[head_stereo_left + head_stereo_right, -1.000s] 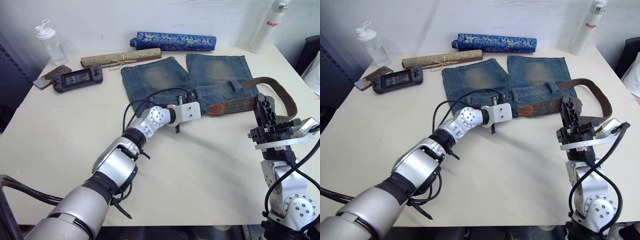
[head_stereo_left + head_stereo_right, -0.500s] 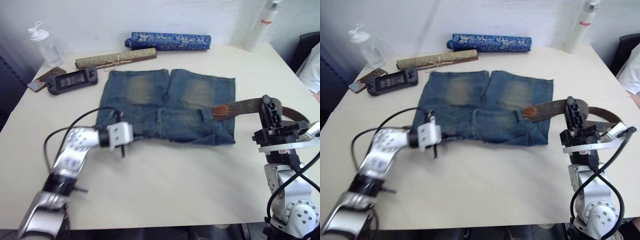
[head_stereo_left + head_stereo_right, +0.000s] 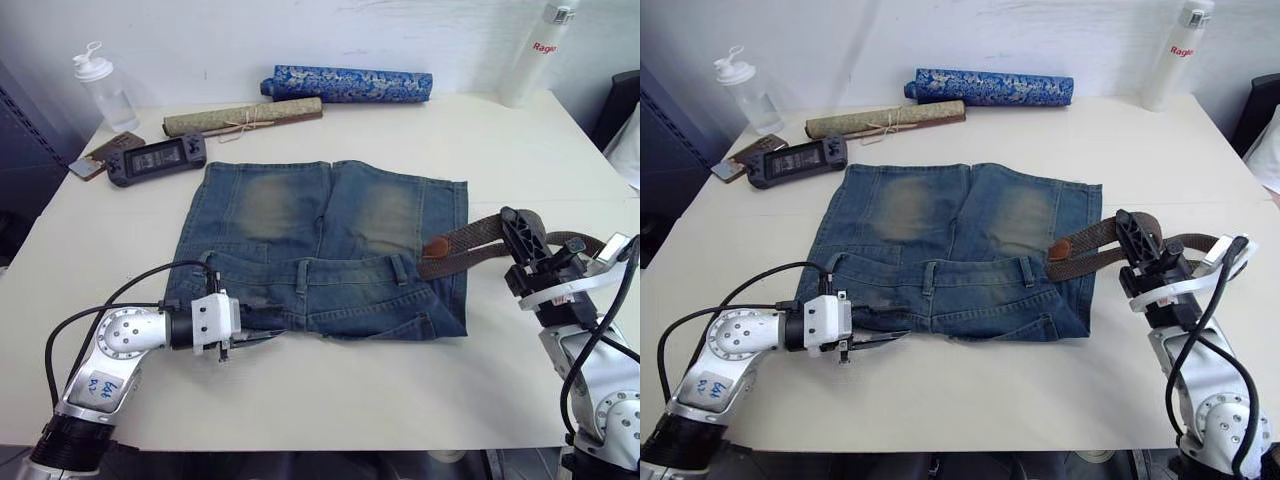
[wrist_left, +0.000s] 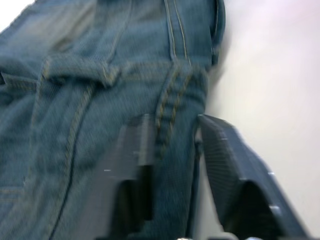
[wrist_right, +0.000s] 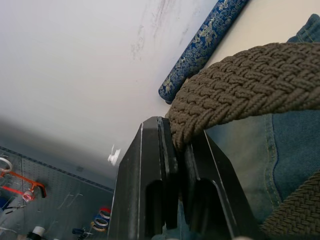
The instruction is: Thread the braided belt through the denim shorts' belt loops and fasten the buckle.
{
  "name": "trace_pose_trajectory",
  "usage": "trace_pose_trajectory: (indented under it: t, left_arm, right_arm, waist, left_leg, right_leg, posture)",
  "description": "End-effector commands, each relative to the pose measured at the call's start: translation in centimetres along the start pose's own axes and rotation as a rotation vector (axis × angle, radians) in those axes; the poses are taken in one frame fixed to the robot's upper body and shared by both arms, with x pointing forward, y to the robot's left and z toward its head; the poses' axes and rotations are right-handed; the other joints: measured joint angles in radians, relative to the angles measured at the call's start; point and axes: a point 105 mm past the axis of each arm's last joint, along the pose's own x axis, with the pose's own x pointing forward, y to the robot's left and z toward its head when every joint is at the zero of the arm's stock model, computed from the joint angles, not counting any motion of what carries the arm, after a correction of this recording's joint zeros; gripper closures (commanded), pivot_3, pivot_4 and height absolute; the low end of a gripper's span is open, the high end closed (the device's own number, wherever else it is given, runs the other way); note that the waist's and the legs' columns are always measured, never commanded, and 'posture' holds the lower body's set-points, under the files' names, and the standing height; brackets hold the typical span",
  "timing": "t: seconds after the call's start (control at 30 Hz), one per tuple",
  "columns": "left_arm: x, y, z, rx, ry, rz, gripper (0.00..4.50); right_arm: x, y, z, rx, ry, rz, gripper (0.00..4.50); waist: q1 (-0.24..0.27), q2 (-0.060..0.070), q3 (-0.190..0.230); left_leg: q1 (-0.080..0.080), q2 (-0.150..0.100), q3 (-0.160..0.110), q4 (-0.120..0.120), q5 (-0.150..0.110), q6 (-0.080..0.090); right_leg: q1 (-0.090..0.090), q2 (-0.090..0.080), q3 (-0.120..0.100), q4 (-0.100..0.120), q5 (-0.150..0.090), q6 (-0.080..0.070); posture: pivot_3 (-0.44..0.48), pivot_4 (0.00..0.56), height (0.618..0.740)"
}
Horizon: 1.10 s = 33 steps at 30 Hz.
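My left claw (image 3: 262, 338) now lies low at the near left corner of the denim shorts (image 3: 330, 230); a second ago it was at the middle of the waistband. Its fingers stand a little apart with the waistband edge between them. The shorts have come nearer to me and more to the left on the counter (image 3: 400, 400). My right claw (image 3: 522, 240) is clenched on the braided belt (image 3: 470, 240), beside the right edge of the shorts. The tan tip (image 3: 435, 247) rests on the denim near a belt loop (image 3: 404, 267). I cannot make out the buckle; the strap runs behind my right claw.
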Motion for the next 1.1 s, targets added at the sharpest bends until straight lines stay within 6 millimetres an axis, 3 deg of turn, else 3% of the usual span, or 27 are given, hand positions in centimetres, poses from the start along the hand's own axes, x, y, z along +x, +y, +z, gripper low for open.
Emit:
trace_pose_trajectory:
  t: [0.03, 0.2, 0.4, 0.77, 0.9, 1.1]
  left_arm:
    - [-2.0, 0.9, 3.1, -0.137, -0.061, -0.061, 1.93]
    - [-4.4, 4.0, 5.0, -0.363, -0.147, -0.036, 1.93]
    - [-3.8, 4.6, 6.3, -0.454, -0.256, -0.056, 1.93]
    - [-1.9, 4.6, 6.2, -0.428, -0.241, -0.084, 1.93]
    - [-1.2, 4.8, 5.9, -0.395, -0.218, -0.092, 1.93]
    - [0.3, 5.3, 5.3, -0.315, -0.178, -0.116, 1.93]
  right_arm:
    - [0.4, 0.7, 0.1, -0.01, 0.039, 0.025, 4.5]
    - [1.0, 0.3, -0.4, -0.037, 0.101, -0.007, 4.5]
    - [1.8, -0.4, -1.7, -0.068, 0.16, -0.048, 4.5]
    - [2.0, -1.6, -3.4, -0.116, 0.238, -0.105, 4.5]
    - [2.0, -2.2, -5.1, -0.108, 0.281, -0.138, 4.5]
    - [1.8, -3.7, -9.3, -0.038, 0.366, -0.242, 4.5]
  waist:
    - [-0.003, 0.0, 0.0]
    - [-0.002, 0.001, 0.001]
    - [-0.005, 0.001, 0.001]
    - [-0.003, 0.001, 0.001]
    - [-0.002, 0.001, 0.0]
    - [-0.006, 0.0, 0.0]
  left_leg:
    - [0.0, 0.0, 0.0, 0.0, 0.0, 0.0]
    - [0.0, 0.0, -0.001, 0.0, 0.0, 0.0]
    - [0.001, 0.001, 0.0, 0.0, 0.0, 0.0]
    - [0.0, 0.001, 0.0, 0.0, 0.0, 0.0]
    - [0.0, 0.001, 0.0, 0.0, 0.0, 0.0]
    - [0.0, 0.001, 0.0, 0.0, 0.0, 0.0]
  right_leg:
    - [0.0, 0.0, 0.0, 0.0, 0.0, 0.0]
    - [0.0, 0.001, 0.0, 0.001, 0.0, 0.0]
    - [0.0, 0.001, 0.0, 0.0, 0.0, -0.001]
    - [0.0, 0.001, 0.0, 0.0, 0.0, -0.001]
    - [0.0, 0.001, 0.0, 0.0, 0.0, -0.001]
    - [-0.001, 0.001, 0.0, 0.001, 0.0, -0.001]
  posture:
    - [0.0, 0.15, 0.637]
    - [0.0, 0.15, 0.637]
    - [0.0, 0.15, 0.637]
    - [0.0, 0.15, 0.637]
    - [0.0, 0.15, 0.637]
    - [0.0, 0.15, 0.637]
